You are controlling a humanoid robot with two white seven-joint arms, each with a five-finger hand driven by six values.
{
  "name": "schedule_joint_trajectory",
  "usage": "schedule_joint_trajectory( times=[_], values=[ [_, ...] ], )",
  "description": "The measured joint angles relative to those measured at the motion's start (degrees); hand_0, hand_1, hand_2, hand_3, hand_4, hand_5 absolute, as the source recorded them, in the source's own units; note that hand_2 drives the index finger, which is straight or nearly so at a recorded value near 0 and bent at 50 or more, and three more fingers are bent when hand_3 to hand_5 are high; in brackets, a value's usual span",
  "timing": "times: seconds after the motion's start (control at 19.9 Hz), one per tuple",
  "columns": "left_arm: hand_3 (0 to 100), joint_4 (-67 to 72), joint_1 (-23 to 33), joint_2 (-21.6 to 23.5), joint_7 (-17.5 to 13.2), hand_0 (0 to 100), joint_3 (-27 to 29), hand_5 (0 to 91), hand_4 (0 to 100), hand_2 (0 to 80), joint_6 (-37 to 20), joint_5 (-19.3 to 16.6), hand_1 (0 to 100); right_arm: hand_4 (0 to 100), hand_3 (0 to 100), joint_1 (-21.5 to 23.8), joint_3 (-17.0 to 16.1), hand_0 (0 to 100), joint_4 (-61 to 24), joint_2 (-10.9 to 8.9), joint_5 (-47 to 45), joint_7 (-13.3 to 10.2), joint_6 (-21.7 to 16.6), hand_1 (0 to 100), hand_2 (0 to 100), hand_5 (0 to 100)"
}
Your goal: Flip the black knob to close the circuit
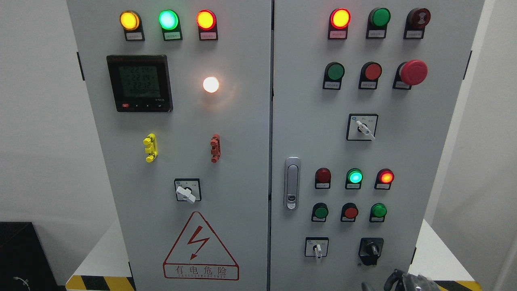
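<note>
In the head view, a grey electrical cabinet (242, 121) with two doors fills the picture. The black knob (370, 249) sits on the right door, in the lowest row, just right of a small white selector switch (317, 248) and below a row of three push buttons, the green push button (378, 211) being the nearest above it. The knob appears to point roughly upward, but its exact position I cannot read for sure. At the bottom edge, right of the middle, the dark fingers of the right hand (408, 282) come into view, below the knob and a little to its right, not touching it. Only the fingertips show; they look a little bent and hold nothing, but the picture does not show enough to say if the hand is released or clenched. The left hand is not visible. I judge that the task is in its approach step: the knob is not yet grasped. The next move calls for raising the hand up and a little left to the knob, placing the fingers on both sides of its ridge, and then turning it. Care is needed not to bump the white selector switch beside it.
</note>
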Motion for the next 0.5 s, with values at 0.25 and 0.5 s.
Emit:
schedule_joint_trajectory(
  times=[0.25, 0.5],
  values=[
    [0, 0.0, 0.0, 0.0, 0.0, 0, 0.0, 0.0, 0, 0.0, 0.0, 0.0, 0, 11, 18, 4.8, -0.8, 0, -1.1, 1.06, -18.7, -0.7, -9.0, 4, 4, 2],
    [0, 0.0, 0.0, 0.0, 0.0, 0, 0.0, 0.0, 0, 0.0, 0.0, 0.0, 0, 0, 0, 8.8, -1.3, 0, -0.3, 2.18, -32.8, 5.8, -17.3, 0, 0, 0]
  ],
)
